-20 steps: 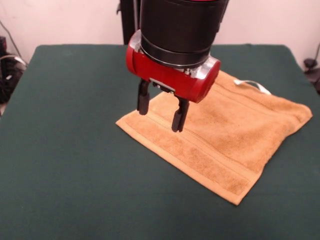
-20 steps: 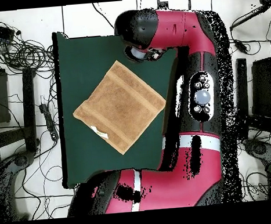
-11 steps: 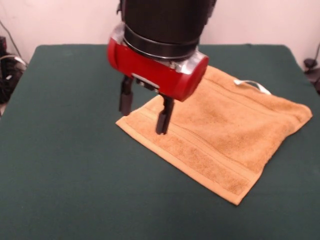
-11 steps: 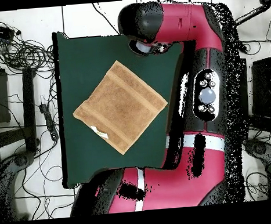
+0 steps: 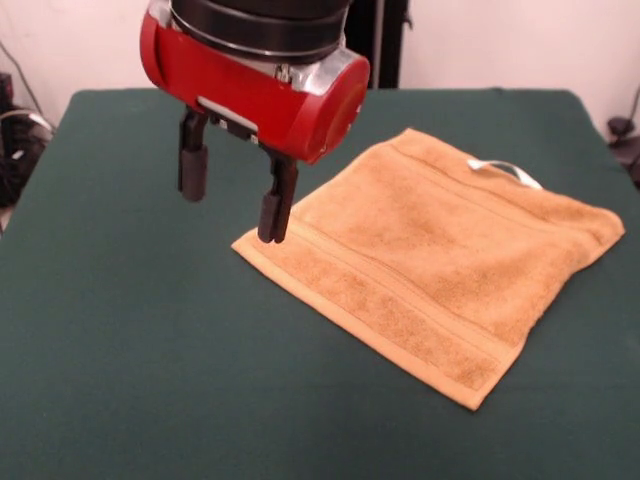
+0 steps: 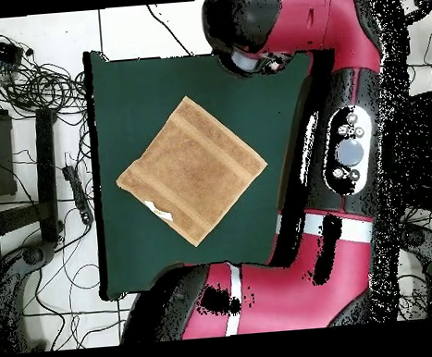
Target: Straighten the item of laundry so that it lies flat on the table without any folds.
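Front view: the red end effector (image 5: 235,195) hangs with its two dark fingers spread, holding nothing, high above the table, off to the side of the orange towel (image 5: 440,270). The towel lies flat on the green tabletop (image 5: 120,350), to the end effector's right. Overhead view: the towel (image 6: 191,169) sits diamond-wise, corners toward the tabletop's (image 6: 120,91) edges.

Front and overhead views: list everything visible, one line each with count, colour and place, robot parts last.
towel: one, golden-orange, spread flat mid-table, set diamond-wise in the overhead view.
label: one, white, at the towel's far edge in the front view.
table: one, dark green, under everything.
cables: many, black, on the floor beside the table in the overhead view.
arm: one, red and black, along the table's side.
gripper: one, black fingers on a red body, open, high above the table, off to the side of the towel.
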{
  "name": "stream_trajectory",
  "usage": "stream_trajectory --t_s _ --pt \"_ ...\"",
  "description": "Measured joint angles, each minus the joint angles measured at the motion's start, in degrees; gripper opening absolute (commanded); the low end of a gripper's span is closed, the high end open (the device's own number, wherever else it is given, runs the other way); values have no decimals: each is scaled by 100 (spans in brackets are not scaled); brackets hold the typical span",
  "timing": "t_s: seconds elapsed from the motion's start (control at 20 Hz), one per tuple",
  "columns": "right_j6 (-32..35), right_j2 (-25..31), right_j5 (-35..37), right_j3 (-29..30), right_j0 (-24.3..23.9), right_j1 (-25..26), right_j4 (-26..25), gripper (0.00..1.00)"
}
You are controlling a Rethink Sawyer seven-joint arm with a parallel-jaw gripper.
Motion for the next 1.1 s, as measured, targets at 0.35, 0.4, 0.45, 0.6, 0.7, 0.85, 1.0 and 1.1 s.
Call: stream_trajectory --t_s 0.35,0.4,0.45,0.6,0.7,0.85,1.0,1.1 --pt "-70 35 13 -224 0 19 -23 100" --pt "-70 36 14 -234 0 21 -24 100" --pt "-70 38 13 -243 0 24 -23 100" --pt "-70 41 14 -276 -2 44 -23 100" --pt "-70 43 14 -320 -4 101 -20 100" --pt "-70 56 11 -406 -16 314 -20 100" --pt "-70 58 -4 -405 -27 417 -6 100" --pt "-70 59 -8 -350 -51 545 73 100"
